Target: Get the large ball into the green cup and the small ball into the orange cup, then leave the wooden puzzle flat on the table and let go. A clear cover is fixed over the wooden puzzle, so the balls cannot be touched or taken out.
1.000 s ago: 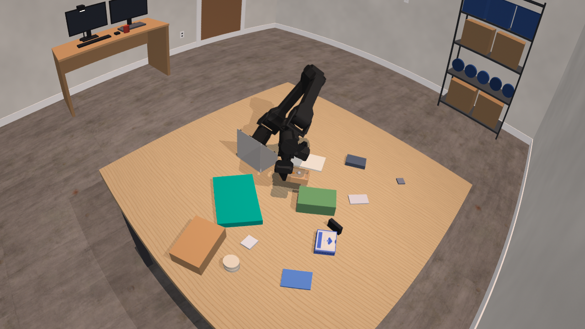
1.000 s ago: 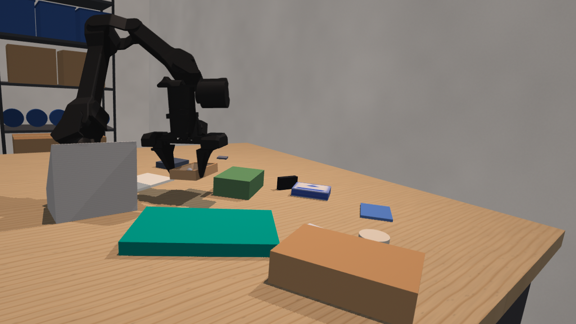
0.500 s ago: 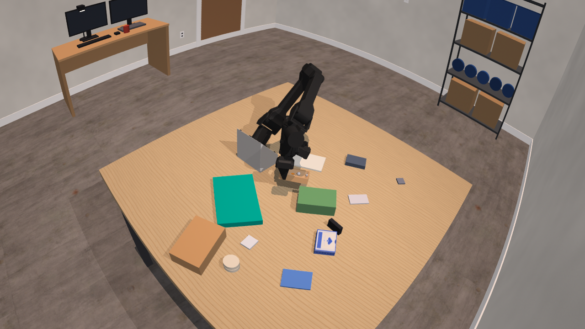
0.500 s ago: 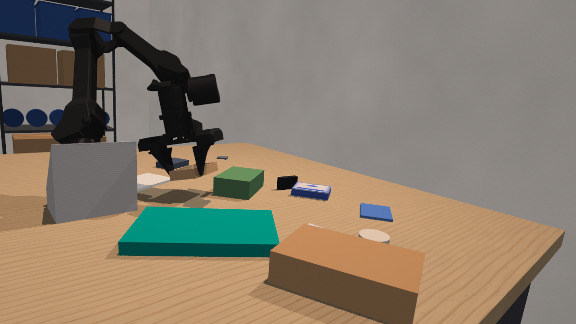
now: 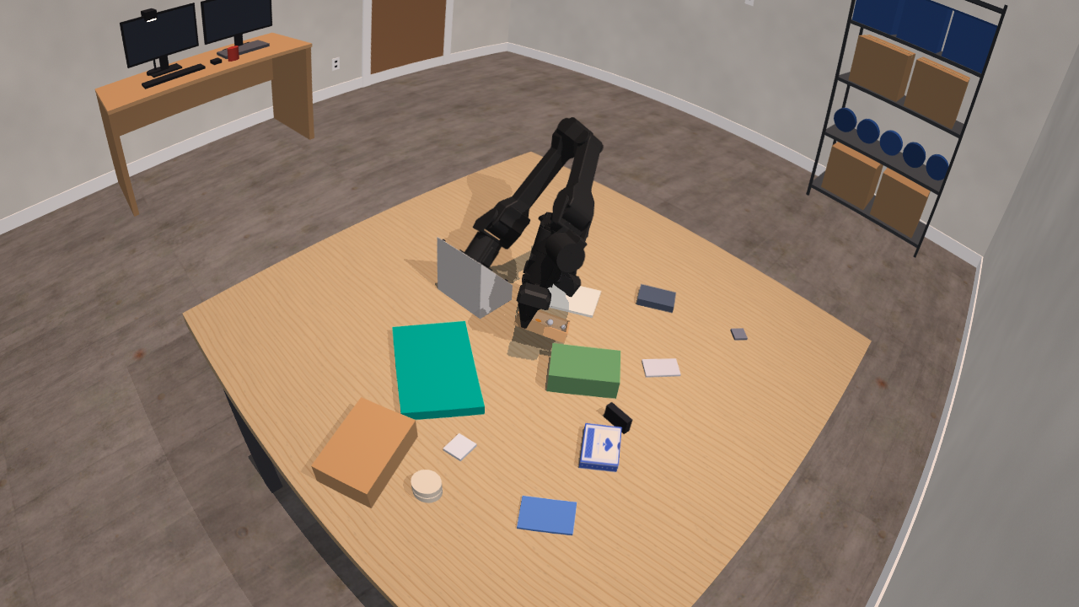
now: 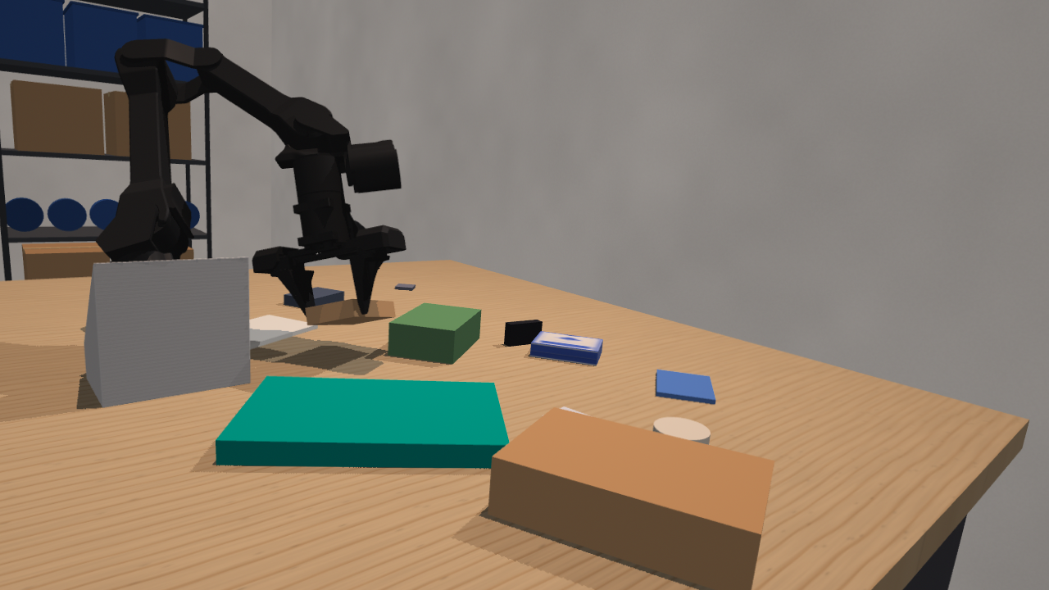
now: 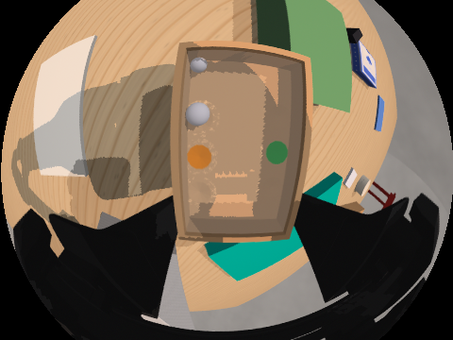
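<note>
Gripper clamped on the puzzle, both balls outside their cups

The gripper (image 6: 331, 282) grips the wooden puzzle (image 7: 240, 139), apparently tilted just above the table (image 5: 754, 422) beside the green block (image 5: 582, 368). The large ball (image 7: 198, 113) sits just beyond the orange cup (image 7: 199, 157); the small ball (image 7: 199, 64) lies in the far corner, well apart from the green cup (image 7: 277, 151).

The gripper (image 5: 532, 310) clamps the wooden puzzle (image 5: 549, 327) near the table's (image 5: 754, 422) middle. Just past it sits a green box (image 5: 583, 368); a grey wedge (image 5: 469, 282) stands beside.
</note>
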Robot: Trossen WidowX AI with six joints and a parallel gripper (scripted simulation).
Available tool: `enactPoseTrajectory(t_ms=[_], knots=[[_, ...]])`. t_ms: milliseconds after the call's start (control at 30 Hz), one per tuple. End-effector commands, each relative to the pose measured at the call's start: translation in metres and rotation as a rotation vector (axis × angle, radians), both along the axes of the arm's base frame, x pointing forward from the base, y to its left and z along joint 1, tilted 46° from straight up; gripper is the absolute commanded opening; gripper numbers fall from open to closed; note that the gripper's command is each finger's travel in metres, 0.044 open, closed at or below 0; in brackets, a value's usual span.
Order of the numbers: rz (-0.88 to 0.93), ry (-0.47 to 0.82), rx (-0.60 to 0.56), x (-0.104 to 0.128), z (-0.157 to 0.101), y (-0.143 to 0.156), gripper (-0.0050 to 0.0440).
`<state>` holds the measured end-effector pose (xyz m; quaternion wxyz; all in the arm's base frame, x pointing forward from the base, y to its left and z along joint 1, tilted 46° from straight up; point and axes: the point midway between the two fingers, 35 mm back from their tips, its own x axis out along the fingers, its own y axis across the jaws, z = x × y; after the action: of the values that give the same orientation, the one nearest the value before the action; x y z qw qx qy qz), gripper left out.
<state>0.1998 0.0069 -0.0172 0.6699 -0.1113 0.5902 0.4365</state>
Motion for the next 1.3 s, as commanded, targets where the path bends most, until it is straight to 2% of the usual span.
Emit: enactPoseTrajectory(t_ms=[0,533,1267], knots=[[0.027,0.027,-0.044,0.003,0.003,-0.001,0.0000],[0.035,0.045,-0.007,0.003,0.002,-0.001,0.0000],[0.002,0.056,0.294,0.002,-0.008,-0.003,0.0000]])
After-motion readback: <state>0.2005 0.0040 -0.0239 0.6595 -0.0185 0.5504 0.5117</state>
